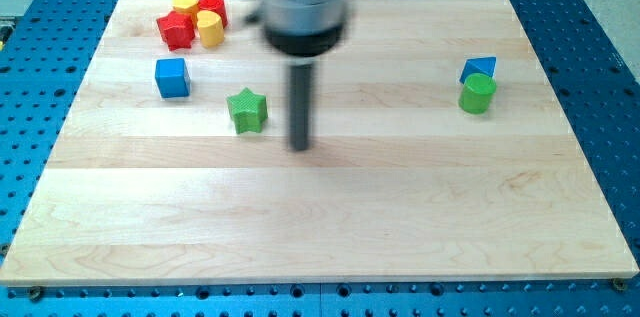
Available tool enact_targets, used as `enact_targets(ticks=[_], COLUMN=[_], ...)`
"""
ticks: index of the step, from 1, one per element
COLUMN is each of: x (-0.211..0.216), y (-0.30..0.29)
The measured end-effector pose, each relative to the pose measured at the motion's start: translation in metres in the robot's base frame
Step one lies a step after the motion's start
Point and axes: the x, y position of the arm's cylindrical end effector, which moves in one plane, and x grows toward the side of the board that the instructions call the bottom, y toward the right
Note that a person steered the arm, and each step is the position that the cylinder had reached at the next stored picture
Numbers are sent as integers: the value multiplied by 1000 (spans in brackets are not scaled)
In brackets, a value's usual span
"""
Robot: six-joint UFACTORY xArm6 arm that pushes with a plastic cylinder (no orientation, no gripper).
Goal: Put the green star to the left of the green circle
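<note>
The green star (246, 110) lies on the wooden board at the view's upper left of centre. The green circle (477, 93) stands far to the view's right, touching a blue block (479, 69) just above it. My tip (300, 146) is down on the board a short way to the right of the green star and slightly below it, with a small gap between them. The rod rises from there to the grey arm housing (306, 2) at the view's top.
A blue cube (172, 77) sits left of the green star. A cluster of red blocks (176, 28) and yellow blocks (209, 28) lies at the board's upper left corner. The board (320, 217) rests on a blue perforated table.
</note>
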Motion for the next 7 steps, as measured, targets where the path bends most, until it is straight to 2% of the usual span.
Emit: enact_targets(ticks=[1, 2, 3, 5, 7], x=[22, 1, -29, -42, -88], y=[-105, -115, -92, 16, 84])
